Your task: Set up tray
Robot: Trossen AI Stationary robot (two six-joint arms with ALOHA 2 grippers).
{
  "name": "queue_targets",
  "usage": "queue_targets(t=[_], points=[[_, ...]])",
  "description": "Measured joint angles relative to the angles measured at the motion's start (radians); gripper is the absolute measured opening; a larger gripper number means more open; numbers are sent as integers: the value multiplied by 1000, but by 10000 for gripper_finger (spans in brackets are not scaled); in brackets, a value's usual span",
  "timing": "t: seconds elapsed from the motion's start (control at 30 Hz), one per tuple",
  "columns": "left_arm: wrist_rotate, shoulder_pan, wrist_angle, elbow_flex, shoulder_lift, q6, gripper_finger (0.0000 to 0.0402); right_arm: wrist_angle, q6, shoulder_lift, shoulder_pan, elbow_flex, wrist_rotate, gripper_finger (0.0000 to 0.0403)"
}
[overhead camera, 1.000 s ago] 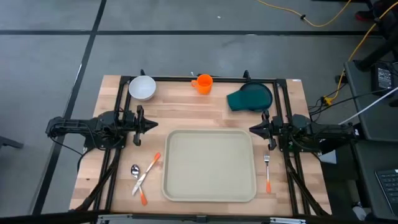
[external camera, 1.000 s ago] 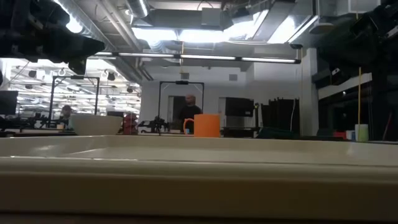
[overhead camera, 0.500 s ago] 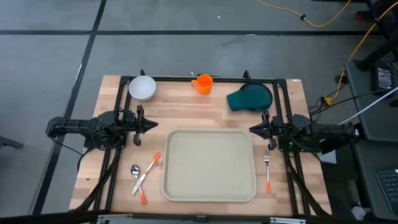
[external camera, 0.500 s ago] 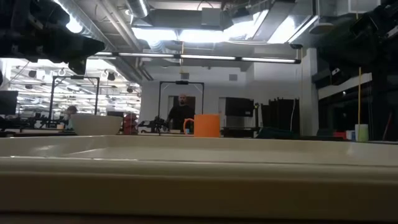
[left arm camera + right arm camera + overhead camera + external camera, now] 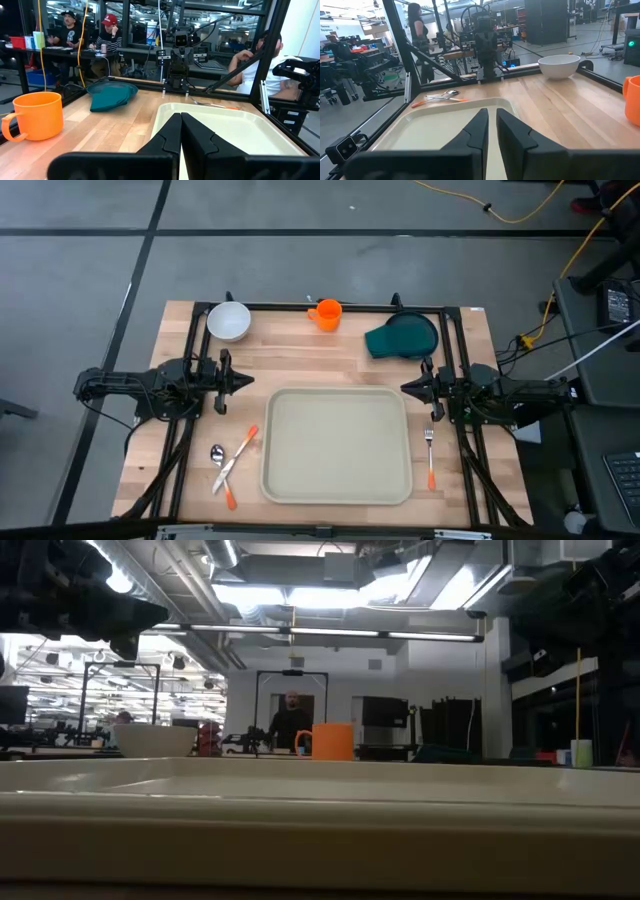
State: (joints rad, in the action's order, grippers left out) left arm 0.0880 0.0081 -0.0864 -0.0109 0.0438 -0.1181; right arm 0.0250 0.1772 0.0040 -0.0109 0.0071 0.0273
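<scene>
The large beige tray (image 5: 336,445) lies flat on the wooden table, between the two arms and toward the near edge. My left gripper (image 5: 245,380) hovers at the tray's far-left corner, pointing level toward the table's right, shut and holding nothing (image 5: 180,116). My right gripper (image 5: 408,388) hovers at the tray's far-right corner, pointing level toward the left. Only a thin slit shows between its fingers (image 5: 492,111), with nothing in it. In the low view the tray's rim (image 5: 320,830) fills the foreground.
A white bowl (image 5: 229,321), an orange cup (image 5: 326,313) and a dark teal plate with a teal cloth (image 5: 403,337) stand along the far edge. A spoon and an orange-handled utensil (image 5: 228,467) lie left of the tray, a fork (image 5: 430,455) right of it. People stand beyond the table.
</scene>
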Motion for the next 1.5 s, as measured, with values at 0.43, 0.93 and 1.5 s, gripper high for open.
queue_targets(t=[0.43,0.93,1.5], points=[[0,0,0,0,0,0,3,0,-2,0,0,0,-16,44],[-2,0,-224,0,0,-71,3,154,161,0,0,0,-35,44],[52,0,-568,0,0,-168,3,377,322,0,0,0,-183,44]])
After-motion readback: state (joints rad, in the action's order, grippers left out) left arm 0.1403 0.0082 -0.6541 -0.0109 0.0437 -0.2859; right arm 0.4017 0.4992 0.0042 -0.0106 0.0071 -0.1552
